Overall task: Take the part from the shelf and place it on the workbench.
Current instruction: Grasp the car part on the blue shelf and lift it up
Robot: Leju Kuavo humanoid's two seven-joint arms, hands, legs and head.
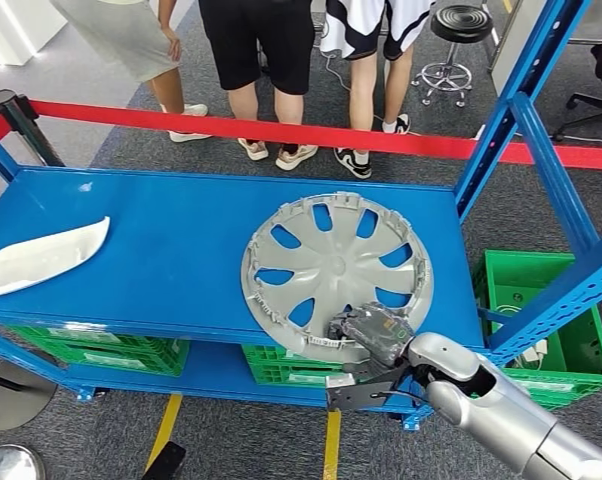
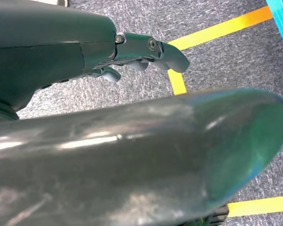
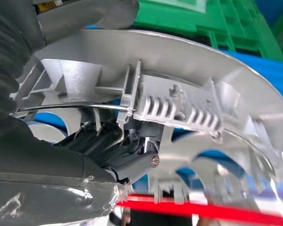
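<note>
Gripping the part: a silver wheel cover (image 1: 336, 271), lying inner face up on the blue shelf (image 1: 170, 250) toward its right end, near rim overhanging the front edge. My right hand (image 1: 370, 332) closes on that near rim; in the right wrist view my dark fingers (image 3: 97, 141) curl under the ribbed edge of the cover (image 3: 175, 108) through a spoke opening.

Step in hand, as I judge: the pick-up, cover not yet lifted.

Next move calls for: a firm hold, a level lift off the front edge, then a turn toward the workbench.

My left hand (image 2: 147, 49) hangs over the floor, fingers apart, holding nothing.

Also on the shelf: a white panel (image 1: 37, 260) at the left end.

Below: green crates (image 1: 543, 310).
</note>
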